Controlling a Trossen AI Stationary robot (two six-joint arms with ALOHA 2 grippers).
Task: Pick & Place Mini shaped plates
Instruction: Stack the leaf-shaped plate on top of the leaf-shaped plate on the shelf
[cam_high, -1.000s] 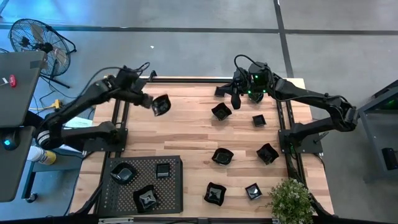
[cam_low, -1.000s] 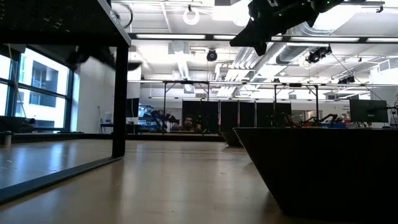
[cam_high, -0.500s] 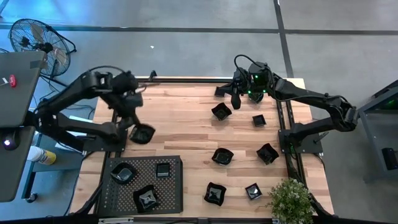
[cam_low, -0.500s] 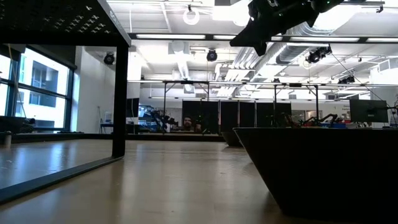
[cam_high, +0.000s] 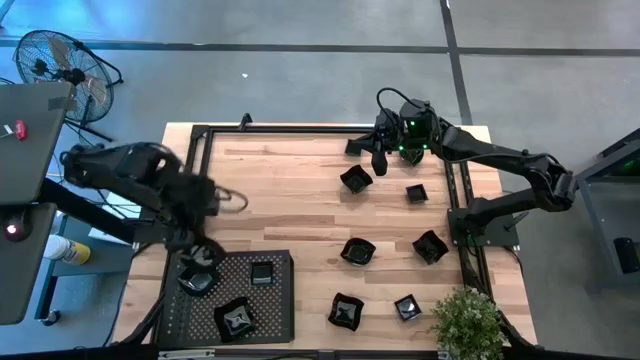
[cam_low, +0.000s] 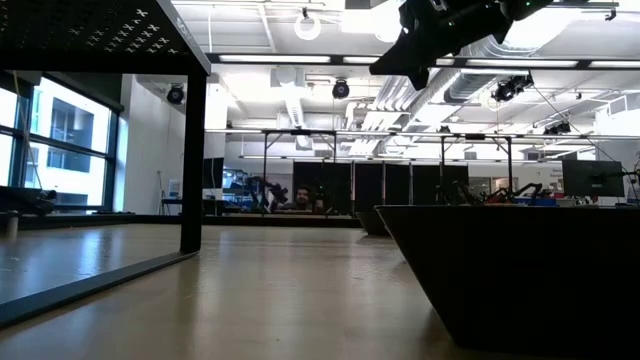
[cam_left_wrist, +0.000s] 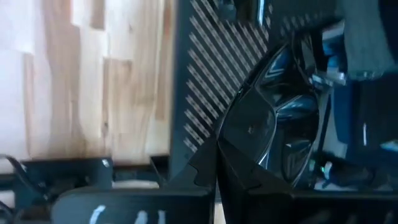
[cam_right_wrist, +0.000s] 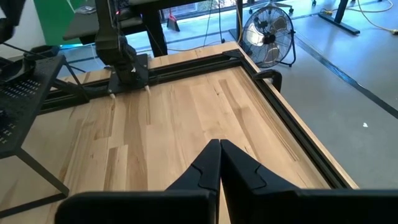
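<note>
Black plate (cam_left_wrist: 273, 134) in left gripper (cam_left_wrist: 216, 163): wrist view only.

You see a bright room, lit by long ceiling lights (cam_low: 300, 62) and a window (cam_low: 60, 140). The left arm (cam_high: 150, 185) looks smeared, and the near dish (cam_low: 520, 270) is a dark shape.

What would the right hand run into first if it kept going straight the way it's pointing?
Probably bare wooden tabletop: the shut right hand points down across open boards toward the far black frame rail, with no plate in that line. Depth is uncertain.
</note>
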